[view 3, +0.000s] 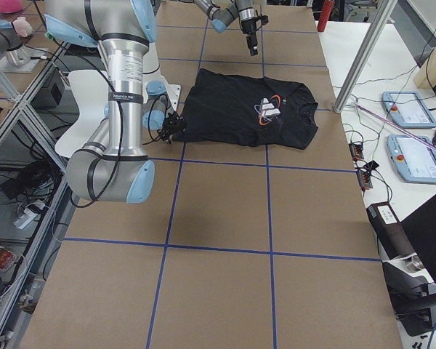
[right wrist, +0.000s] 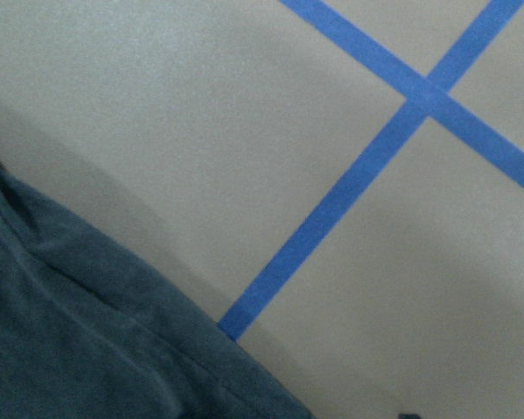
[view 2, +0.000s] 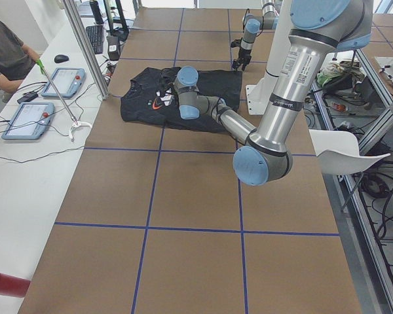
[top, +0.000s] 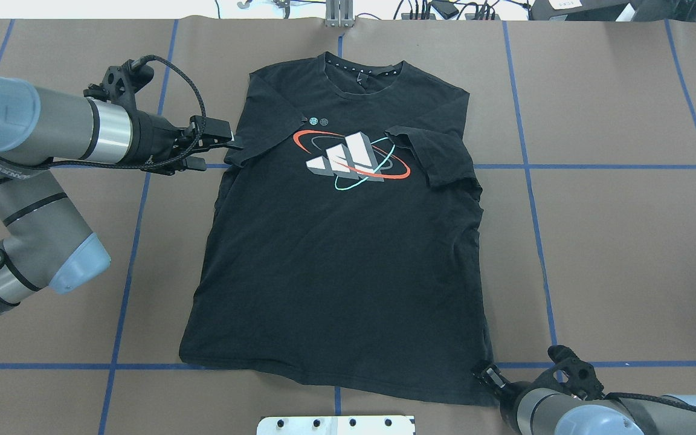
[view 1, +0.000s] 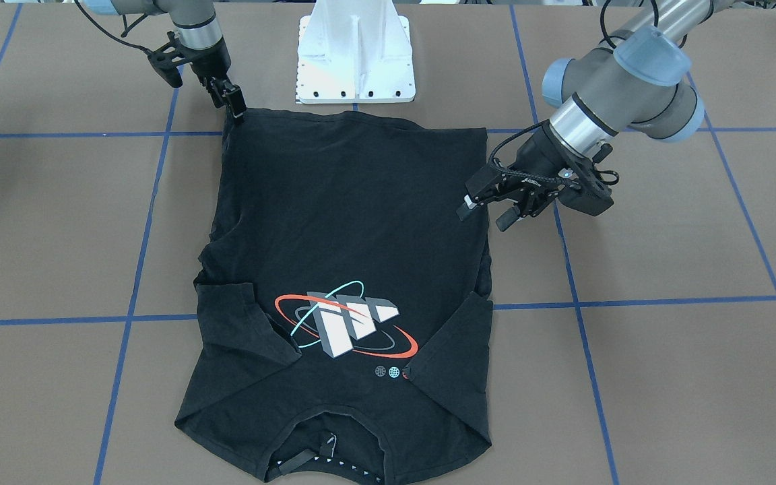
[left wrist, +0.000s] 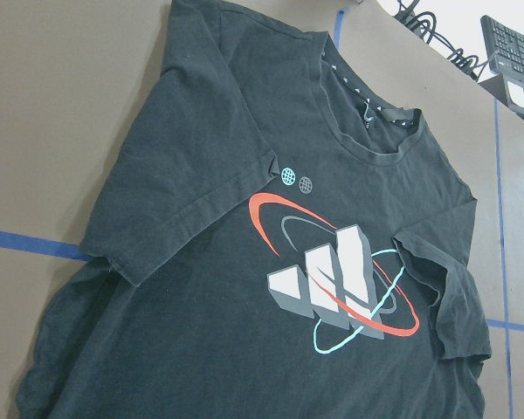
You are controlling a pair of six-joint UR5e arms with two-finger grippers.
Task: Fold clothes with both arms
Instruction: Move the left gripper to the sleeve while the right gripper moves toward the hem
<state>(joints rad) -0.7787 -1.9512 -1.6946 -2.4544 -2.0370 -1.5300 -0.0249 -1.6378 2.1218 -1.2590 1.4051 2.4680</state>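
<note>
Shirt (top: 336,260): black, soft, lightly creased; it lay flat, print up, on the table, sleeves folded inward.
Left claw (view 1: 483,215): my jaws gaped wide, empty, just beside the shirt's side edge.
Right claw (view 1: 234,108): my jaws pinched the hem corner.
Table (top: 626,241): matte brown, gridded with blue tape (top: 529,199).

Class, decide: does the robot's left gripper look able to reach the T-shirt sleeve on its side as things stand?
Probably yes: the left gripper hovers open over the edge of the T-shirt, close to that sleeve; nothing lies between them.
</note>
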